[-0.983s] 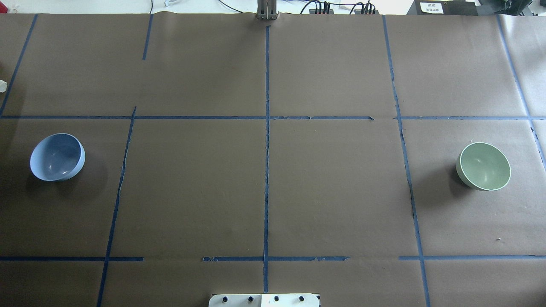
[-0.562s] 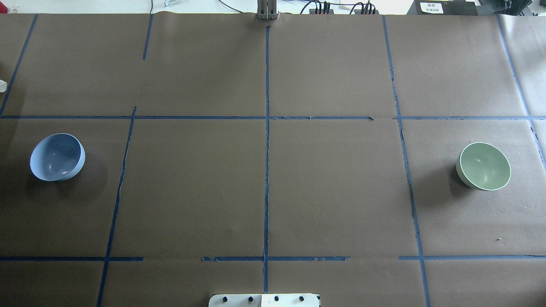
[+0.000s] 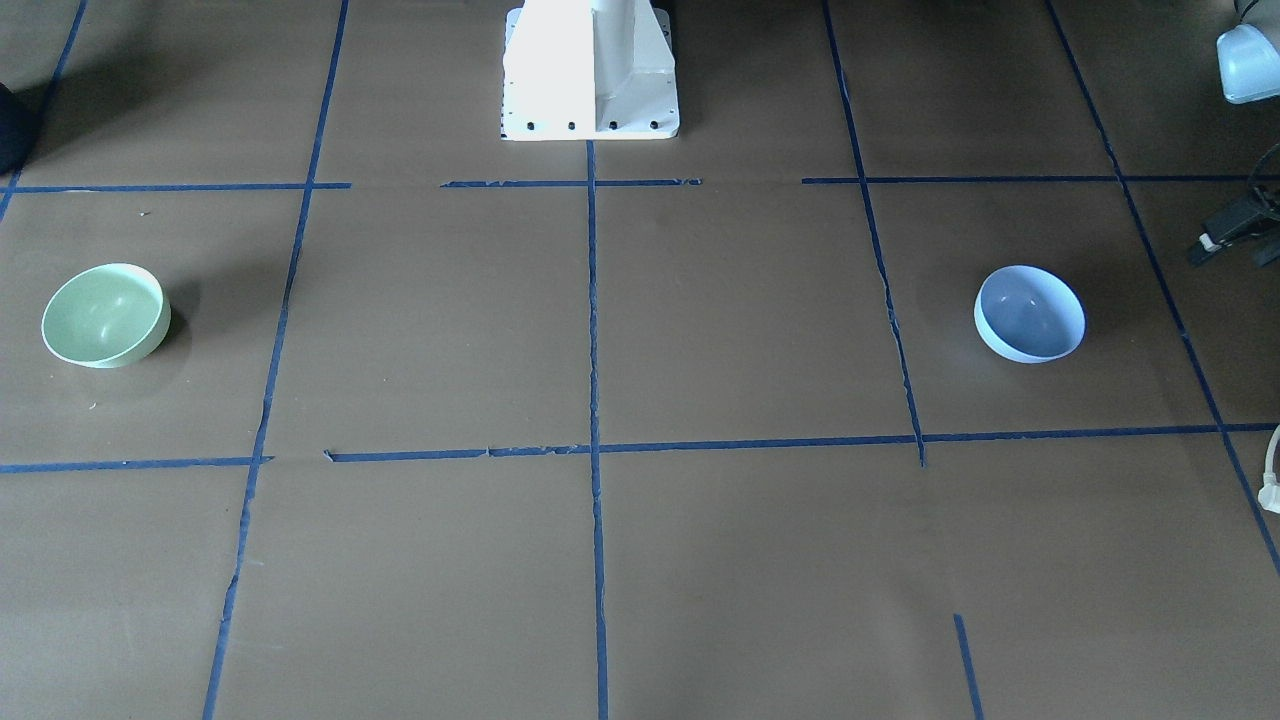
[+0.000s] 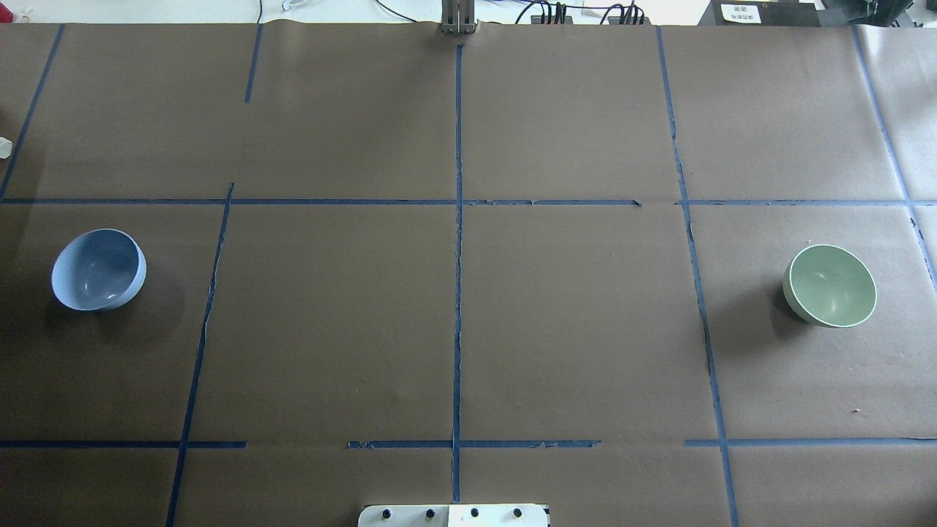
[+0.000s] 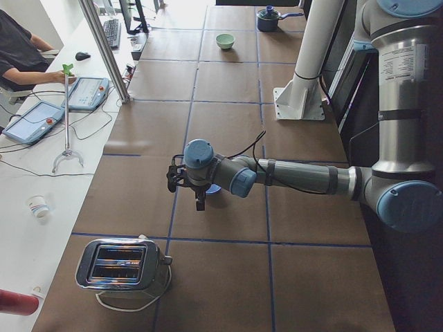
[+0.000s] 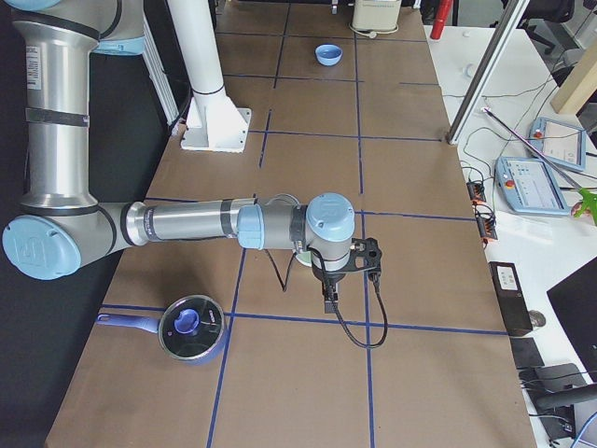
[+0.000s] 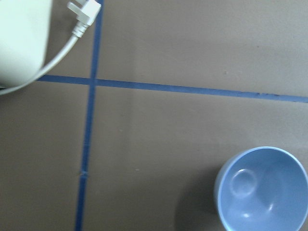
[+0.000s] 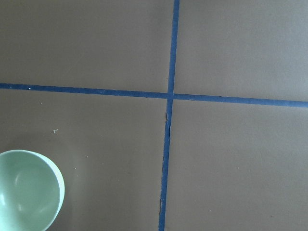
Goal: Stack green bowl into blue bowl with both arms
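You've got the left gripper (image 5: 176,178) hanging above the table (image 4: 571,329), apart from the bowl. It shows only from the side, but its fingers stand wide open and hold nothing. The blue bowl (image 4: 99,269) sits upright on the brown paper, near those fingers but lower and off to one side, back toward the arm's own wrist. In the exterior left view that wrist covers part of it. In the left wrist view the bowl fills the lower right corner, with a white plug (image 7: 83,12) at top left.

The right gripper (image 6: 328,285) is the same story: above the table, side view only, though here the finger gap cannot be told. The green bowl (image 4: 829,285) is upright and near the right fingers, mostly hidden behind that wrist in the exterior right view. In the right wrist view it sits in the lower left corner.

The two bowls are well apart, one toward each end of the table, both empty, each far from the other arm's fingers. Blue tape lines (image 4: 458,256) cross between them. A toaster (image 5: 124,266) stands farther out toward the table's end than the left fingers. A lidded pot (image 6: 191,329) sits below the right forearm. The white pedestal (image 3: 590,70) is at the robot's edge.
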Controlling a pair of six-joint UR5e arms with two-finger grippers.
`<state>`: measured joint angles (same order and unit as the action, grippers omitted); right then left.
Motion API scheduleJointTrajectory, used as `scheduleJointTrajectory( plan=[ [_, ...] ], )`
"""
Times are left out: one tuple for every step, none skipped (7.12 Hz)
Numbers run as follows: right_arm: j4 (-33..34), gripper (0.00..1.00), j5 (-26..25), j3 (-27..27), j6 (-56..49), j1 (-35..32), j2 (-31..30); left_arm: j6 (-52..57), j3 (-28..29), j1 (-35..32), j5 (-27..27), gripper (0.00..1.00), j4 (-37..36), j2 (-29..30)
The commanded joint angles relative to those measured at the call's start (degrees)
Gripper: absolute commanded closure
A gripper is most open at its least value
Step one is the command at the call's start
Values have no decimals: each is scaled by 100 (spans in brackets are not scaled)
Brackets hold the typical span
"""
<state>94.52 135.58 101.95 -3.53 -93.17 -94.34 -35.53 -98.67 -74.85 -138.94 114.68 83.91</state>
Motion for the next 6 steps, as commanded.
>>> scheduleJointTrajectory(
  plan=[
    [-3, 0, -15, 9, 45, 0, 12, -1163, 277, 862, 716, 0, 965, 107],
    [-3, 0, -6, 0, 46, 0, 12, -1254, 609, 1032, 876, 0, 1221, 230],
    [5, 0, -6, -26, 46, 0, -31, -1316, 986, 1190, 886, 0, 1641, 274],
    [5, 0, 3, -17, 54, 0, -40, -1542, 1216, 1392, 887, 0, 1932, 353],
    [5, 0, 3, -17, 55, 0, -40, -1623, 1236, 1585, 887, 0, 1970, 389],
    [5, 0, 3, -26, 55, 0, -49, -1633, 1227, 1657, 878, 11, 1970, 398]
  ],
)
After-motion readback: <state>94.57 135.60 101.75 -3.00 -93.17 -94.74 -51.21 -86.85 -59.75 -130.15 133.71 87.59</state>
